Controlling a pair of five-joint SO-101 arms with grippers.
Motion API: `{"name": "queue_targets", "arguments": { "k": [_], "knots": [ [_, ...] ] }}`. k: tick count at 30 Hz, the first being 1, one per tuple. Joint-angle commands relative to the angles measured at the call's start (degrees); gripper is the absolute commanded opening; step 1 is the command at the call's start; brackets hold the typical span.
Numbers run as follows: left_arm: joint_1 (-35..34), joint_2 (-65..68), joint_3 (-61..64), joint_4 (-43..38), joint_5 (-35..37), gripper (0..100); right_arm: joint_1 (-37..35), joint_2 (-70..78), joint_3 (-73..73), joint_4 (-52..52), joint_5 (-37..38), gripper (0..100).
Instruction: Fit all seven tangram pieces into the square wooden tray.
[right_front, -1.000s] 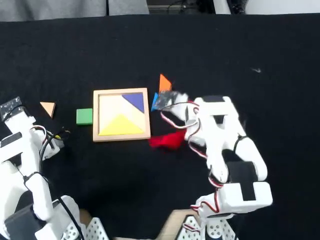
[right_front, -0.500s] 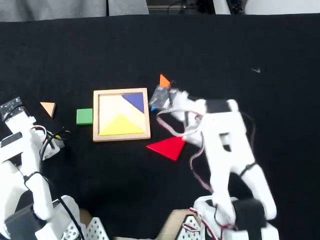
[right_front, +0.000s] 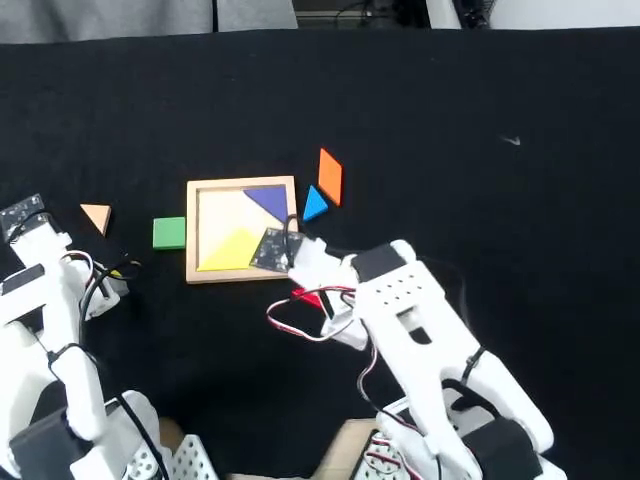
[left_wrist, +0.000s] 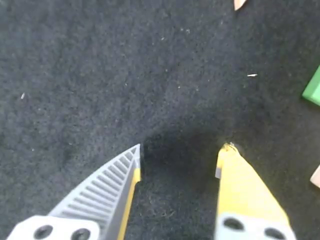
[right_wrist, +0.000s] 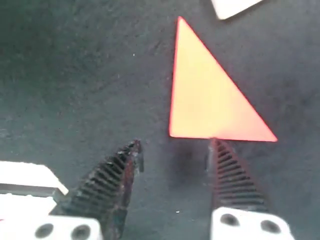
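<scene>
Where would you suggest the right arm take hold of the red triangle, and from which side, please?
Probably straight from above: the red triangle lies flat on the black cloth, so only its thin edges offer hold. Set one finger of the open right gripper on the middle of its long edge, the other at the square corner opposite.

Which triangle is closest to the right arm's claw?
The red triangle. It lies flat on the black table, right at the open tips of the right gripper; the rest sit farther off.
</scene>
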Motion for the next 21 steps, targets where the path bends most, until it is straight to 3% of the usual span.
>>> {"name": "queue_targets", "arguments": {
  "k": [1,13,21],
  "knots": [
    [-0.5,-1.8,-0.2,-0.7,0.5,24,-1.0,0.2,1.6,-2.3,8.8,34.5],
    [-0.5,-1.8,-0.1,-0.7,0.5,24,-1.1,1.2,2.3,-6.9,15.7,34.4],
    [-0.5,-1.8,-0.1,-0.7,0.5,24,-1.3,13.0,2.0,-13.0,16.2,34.2]
  ]
}}
